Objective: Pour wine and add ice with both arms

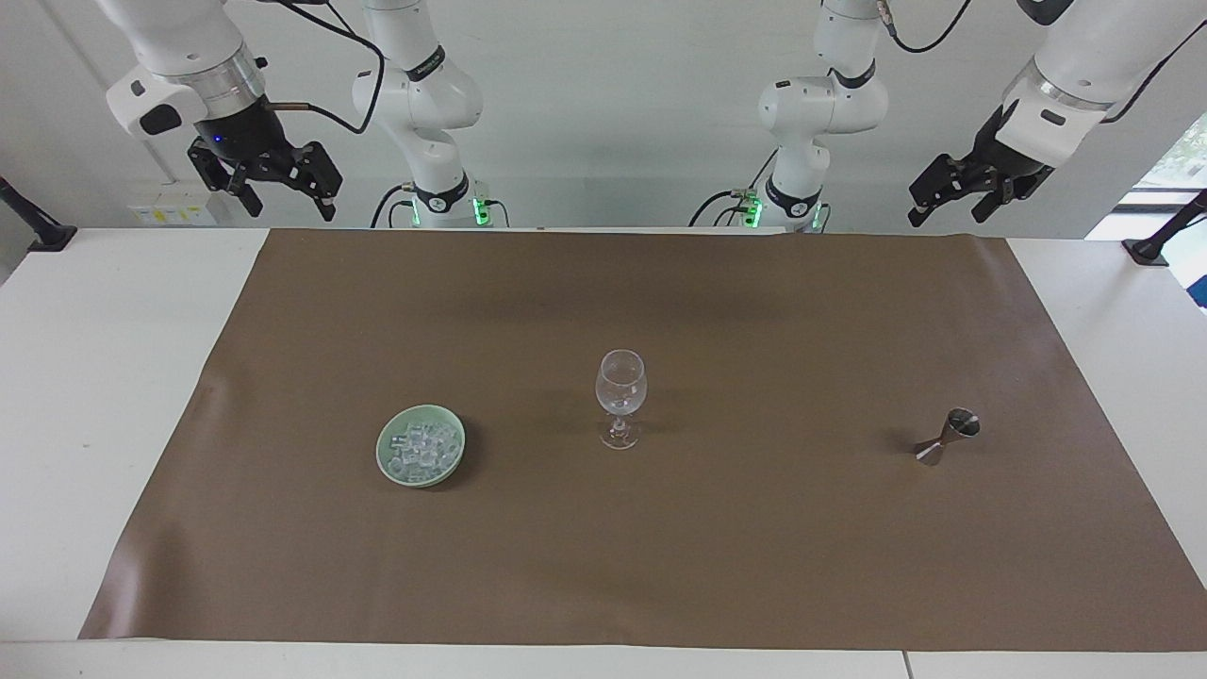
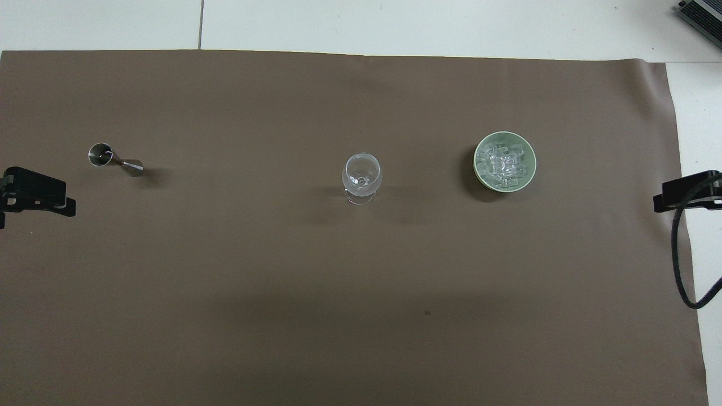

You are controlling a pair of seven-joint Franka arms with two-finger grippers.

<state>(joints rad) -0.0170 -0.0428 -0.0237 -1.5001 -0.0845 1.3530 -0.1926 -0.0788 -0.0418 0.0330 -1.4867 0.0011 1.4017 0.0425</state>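
Both spread and empty, the right end effector (image 1: 273, 191) and left end effector (image 1: 957, 198) hang well above slippery ice (image 1: 421, 451); pinch one cube across flat faces.

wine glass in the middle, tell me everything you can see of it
The wine glass is clear, with a rounded bowl, short stem and round foot. It stands upright on the brown mat, midway between the green dish of ice and the metal jigger. The bowl looks empty. Only the mat touches it.
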